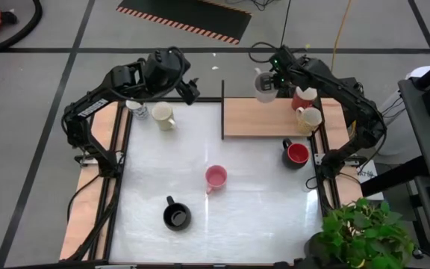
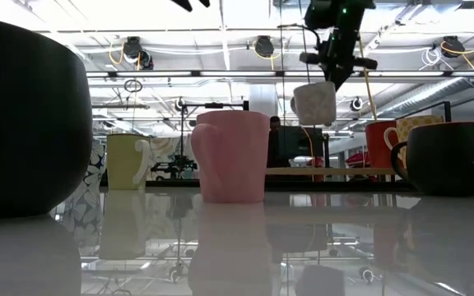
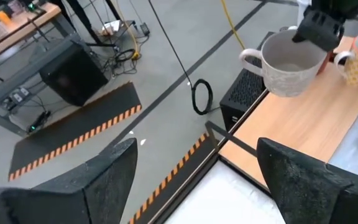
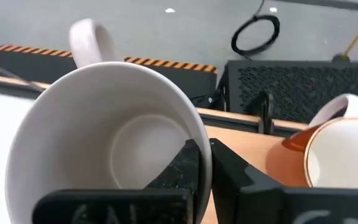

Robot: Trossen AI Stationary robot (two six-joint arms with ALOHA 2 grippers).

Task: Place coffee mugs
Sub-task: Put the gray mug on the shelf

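Note:
My right gripper (image 1: pixel 269 81) is shut on a light grey coffee mug (image 1: pixel 263 87) in the air over the far left corner of the wooden platform (image 1: pixel 267 119). A red mug (image 1: pixel 302 97) and a cream mug (image 1: pixel 309 117) stand on the platform's right end. On the white table stand a cream mug (image 1: pixel 164 116), a blue-marked mug (image 1: pixel 136 110), a pink mug (image 1: pixel 216 177), a black mug (image 1: pixel 176 217) and a dark mug with a red inside (image 1: pixel 295 153). My left gripper (image 3: pixel 194 180) hovers open above the table's far edge, with nothing between its fingers. My right gripper pinches the grey mug's rim (image 4: pixel 199 149), opposite the handle (image 4: pixel 89 40), with one finger inside the mug and one outside its wall. The fingers come slanting down from above. The mug (image 2: pixel 314 103) hangs clear of the platform, mouth up and slightly tilted.
A thin dark upright wall (image 1: pixel 223 110) stands along the platform's left end. A potted plant (image 1: pixel 364 232) sits at the near right corner. Bare white tabletop lies between the pink mug and the platform.

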